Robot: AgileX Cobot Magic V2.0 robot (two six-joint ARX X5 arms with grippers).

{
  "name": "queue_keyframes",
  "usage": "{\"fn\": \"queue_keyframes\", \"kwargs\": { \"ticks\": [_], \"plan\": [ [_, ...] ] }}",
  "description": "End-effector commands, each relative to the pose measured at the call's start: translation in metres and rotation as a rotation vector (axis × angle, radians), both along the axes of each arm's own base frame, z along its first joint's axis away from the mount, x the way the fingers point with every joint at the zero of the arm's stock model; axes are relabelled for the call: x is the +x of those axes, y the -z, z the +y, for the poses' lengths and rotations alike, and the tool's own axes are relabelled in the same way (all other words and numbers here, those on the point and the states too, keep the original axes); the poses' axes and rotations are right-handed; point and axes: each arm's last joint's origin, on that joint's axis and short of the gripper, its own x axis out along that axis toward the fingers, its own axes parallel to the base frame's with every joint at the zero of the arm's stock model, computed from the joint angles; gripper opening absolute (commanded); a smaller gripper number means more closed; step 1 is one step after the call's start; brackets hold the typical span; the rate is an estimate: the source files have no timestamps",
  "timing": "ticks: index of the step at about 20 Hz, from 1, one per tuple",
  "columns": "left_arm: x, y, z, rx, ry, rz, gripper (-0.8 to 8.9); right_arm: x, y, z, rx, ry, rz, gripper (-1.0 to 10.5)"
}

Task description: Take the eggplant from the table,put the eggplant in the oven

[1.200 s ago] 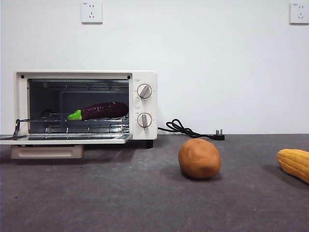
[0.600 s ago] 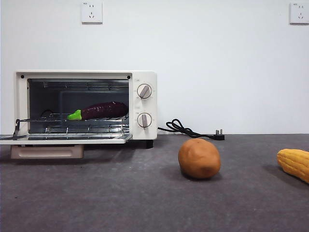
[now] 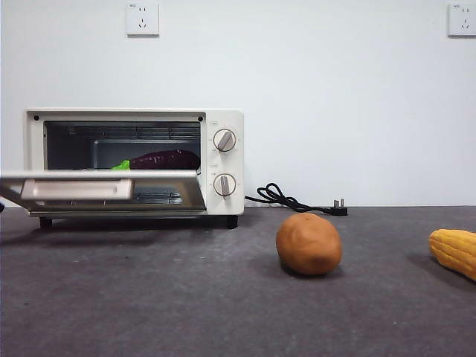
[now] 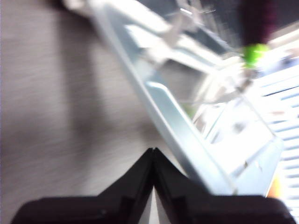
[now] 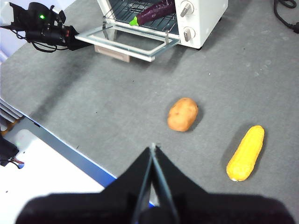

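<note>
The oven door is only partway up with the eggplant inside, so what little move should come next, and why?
Probably the left pincer, shut and right beside the door, should keep pushing it up until it closes. The eggplant already lies on the rack inside the oven, and the door hangs only half raised. The right pincer waits, shut, high up near the front edge of the table.

- No brand name or number is showing legibly on the oven (image 3: 221,126); the small marks around its two knobs (image 3: 224,140) are appearing too tiny to read.
- The wall sockets (image 3: 142,18) are each carrying a faint mark at the top, not readable.
- The left wrist view is showing the oven door and the eggplant's green end, both blurred.
</note>
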Motion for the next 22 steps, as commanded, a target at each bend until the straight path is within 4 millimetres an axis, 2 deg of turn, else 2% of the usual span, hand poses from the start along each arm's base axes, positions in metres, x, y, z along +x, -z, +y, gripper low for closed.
{"fn": "queue_keyframes", "kwargs": {
  "ticks": [1,10,13,18,22],
  "plan": [
    [0.006,-0.008,-0.003,-0.041,0.027,-0.037,-0.07,-0.001,0.004,-0.001,-0.019,0.009,0.027,-0.1],
    [0.029,-0.055,-0.001,0.016,0.049,-0.184,-0.07,-0.001,0.004,-0.001,-0.018,0.009,0.028,-0.1],
    [0.040,-0.067,-0.004,0.084,0.037,-0.221,-0.07,-0.001,0.004,-0.001,-0.018,0.009,0.028,-0.1],
    [0.056,-0.080,-0.014,0.208,-0.006,-0.268,-0.07,-0.001,0.004,-0.001,-0.013,0.013,0.032,-0.1],
    [0.059,-0.086,-0.018,0.292,-0.054,-0.261,-0.07,-0.001,0.004,-0.001,-0.005,0.019,0.039,-0.1]
  ]
}}
